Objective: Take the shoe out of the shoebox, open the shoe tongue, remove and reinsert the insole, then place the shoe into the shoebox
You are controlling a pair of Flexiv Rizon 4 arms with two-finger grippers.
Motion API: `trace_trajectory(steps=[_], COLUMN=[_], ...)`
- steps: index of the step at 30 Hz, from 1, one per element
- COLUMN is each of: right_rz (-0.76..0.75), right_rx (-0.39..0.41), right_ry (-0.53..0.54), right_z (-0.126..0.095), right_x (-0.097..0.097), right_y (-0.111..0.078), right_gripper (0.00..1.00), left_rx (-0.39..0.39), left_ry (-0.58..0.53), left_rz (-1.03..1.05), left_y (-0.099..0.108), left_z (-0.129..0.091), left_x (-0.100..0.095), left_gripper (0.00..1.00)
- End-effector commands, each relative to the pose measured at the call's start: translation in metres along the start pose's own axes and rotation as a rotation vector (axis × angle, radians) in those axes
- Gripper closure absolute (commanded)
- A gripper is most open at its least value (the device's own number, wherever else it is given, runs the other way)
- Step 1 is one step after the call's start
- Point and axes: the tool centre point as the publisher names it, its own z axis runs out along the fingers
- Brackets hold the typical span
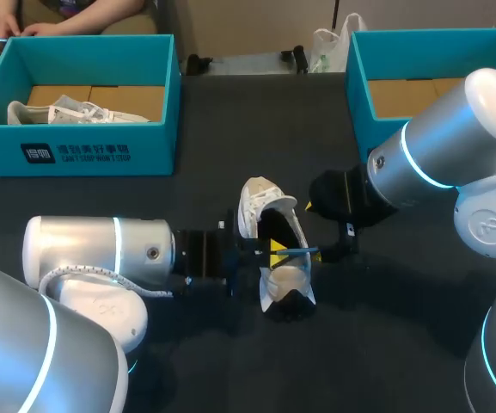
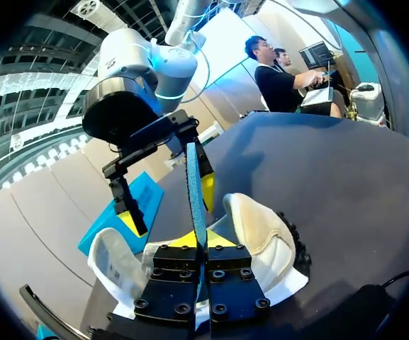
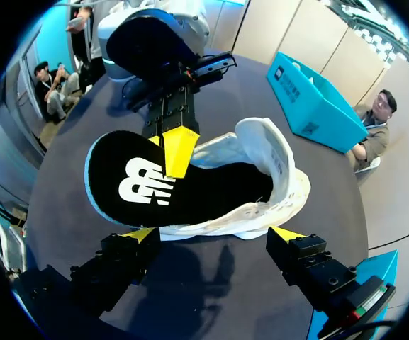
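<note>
A white shoe (image 1: 263, 206) stands upright mid-table, its opening facing up. Its black insole (image 3: 147, 180), with a pale blue edge, sticks out of the shoe, one end still inside. My left gripper (image 1: 278, 249) is shut on the insole; in the left wrist view the insole (image 2: 195, 191) shows as a thin blue strip rising from between the closed tips (image 2: 198, 239). My right gripper (image 3: 211, 237) stands open just before the shoe (image 3: 275, 177), its fingers (image 3: 137, 237) on either side of it and touching nothing. In the head view the right gripper (image 1: 318, 232) is close beside the shoe.
A teal shoebox (image 1: 76, 151) at the back left holds a second white shoe (image 1: 67, 112). Another teal shoebox (image 1: 359, 103) stands at the back right with only its cardboard bottom showing. The dark tabletop (image 1: 230, 129) runs between them.
</note>
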Motion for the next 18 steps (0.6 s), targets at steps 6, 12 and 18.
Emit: trace_trajectory(steps=[6, 12, 18], right_rz=[0.0, 0.0, 0.0], right_rx=[0.0, 0.0, 0.0], right_ry=[-0.002, -0.002, -0.002], right_z=[0.0, 0.0, 0.0], right_x=[0.001, 0.001, 0.001], right_y=[0.0, 0.0, 0.0], right_gripper=[0.0, 0.0, 0.0], left_rx=[-0.003, -0.017, -0.01], left_ry=[0.015, 0.015, 0.008], left_rz=[0.028, 0.044, 0.043], left_y=[0.024, 0.036, 0.03], left_z=[0.009, 0.011, 0.006], left_x=[-0.004, -0.005, -0.005], left_gripper=[1.0, 1.0, 0.83])
